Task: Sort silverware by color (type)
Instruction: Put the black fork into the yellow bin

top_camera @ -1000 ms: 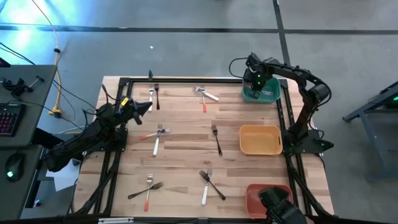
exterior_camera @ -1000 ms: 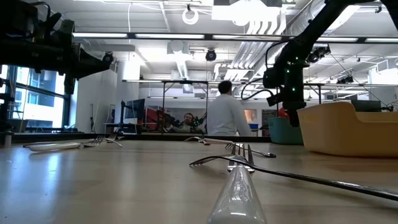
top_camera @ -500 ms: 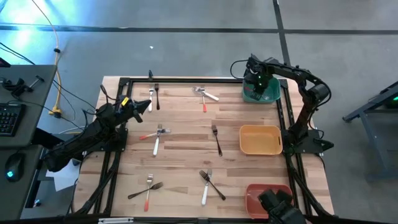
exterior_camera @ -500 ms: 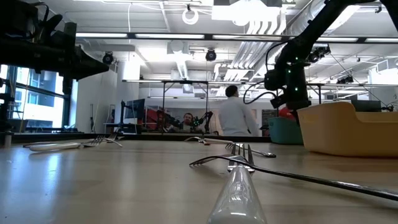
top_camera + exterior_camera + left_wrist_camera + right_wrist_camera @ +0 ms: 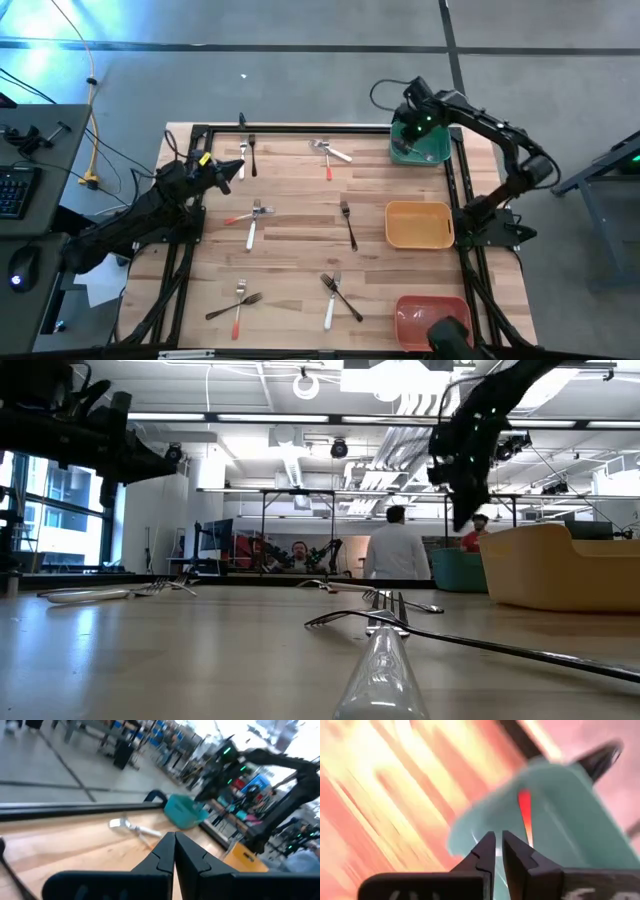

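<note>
Silverware lies scattered on the wooden table: a white fork [image 5: 243,157] and a black fork [image 5: 253,156] near the far edge, a white and red pair [image 5: 330,153], a red-and-white pair [image 5: 251,218], a black fork [image 5: 348,224], and further pairs [image 5: 238,300] [image 5: 337,297] near the near edge. My right gripper [image 5: 415,126] [image 5: 498,838] hovers above the teal bin [image 5: 422,149], shut and empty. A red-handled piece [image 5: 524,814] lies inside the bin. My left gripper [image 5: 236,170] [image 5: 174,839] is shut, held above the table next to the white fork.
A yellow bin [image 5: 418,224] sits at the right edge and a red bin [image 5: 430,313] at the near right corner. A black frame [image 5: 300,128] rims the table. Bare wood lies in the middle. A person [image 5: 398,552] walks in the room behind.
My right gripper has risen above the teal bin and shifted a little toward the far right corner, its arm swinging out to the right. My left gripper has stayed beside the white fork. The silverware on the table has stayed put.
</note>
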Motion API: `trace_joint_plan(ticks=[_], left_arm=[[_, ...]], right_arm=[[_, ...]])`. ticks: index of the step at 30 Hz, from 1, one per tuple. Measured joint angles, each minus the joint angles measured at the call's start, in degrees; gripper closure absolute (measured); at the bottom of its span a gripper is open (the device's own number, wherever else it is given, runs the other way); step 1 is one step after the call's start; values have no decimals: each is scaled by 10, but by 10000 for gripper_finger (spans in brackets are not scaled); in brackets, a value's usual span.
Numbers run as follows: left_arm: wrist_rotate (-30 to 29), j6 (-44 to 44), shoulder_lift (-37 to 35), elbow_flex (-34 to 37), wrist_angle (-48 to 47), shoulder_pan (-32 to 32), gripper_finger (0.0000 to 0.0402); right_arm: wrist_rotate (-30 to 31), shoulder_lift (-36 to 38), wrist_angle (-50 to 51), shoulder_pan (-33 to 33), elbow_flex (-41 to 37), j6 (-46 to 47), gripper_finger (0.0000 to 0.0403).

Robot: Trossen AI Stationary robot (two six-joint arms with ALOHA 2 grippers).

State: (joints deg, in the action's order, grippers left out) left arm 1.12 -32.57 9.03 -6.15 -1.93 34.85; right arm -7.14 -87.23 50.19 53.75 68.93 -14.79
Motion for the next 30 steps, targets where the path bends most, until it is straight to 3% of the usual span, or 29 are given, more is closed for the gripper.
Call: trace_joint_plan(ticks=[5,11,18,25,30], left_arm=[[1,22,87,-33,-3,0,402],[-7,38,209,-90,-56,0,401],[-49,33,336,-162,-155,1,396],[-98,32,419,-241,-240,4,355],[-110,28,473,-293,-339,44,310]], right_arm=[[-39,56,-101,-45,-11,82,400],[-40,101,-222,-134,-44,169,402],[-12,109,-268,-232,-52,228,402],[29,109,-297,-315,-52,263,403],[55,109,-298,-353,-52,274,403]])
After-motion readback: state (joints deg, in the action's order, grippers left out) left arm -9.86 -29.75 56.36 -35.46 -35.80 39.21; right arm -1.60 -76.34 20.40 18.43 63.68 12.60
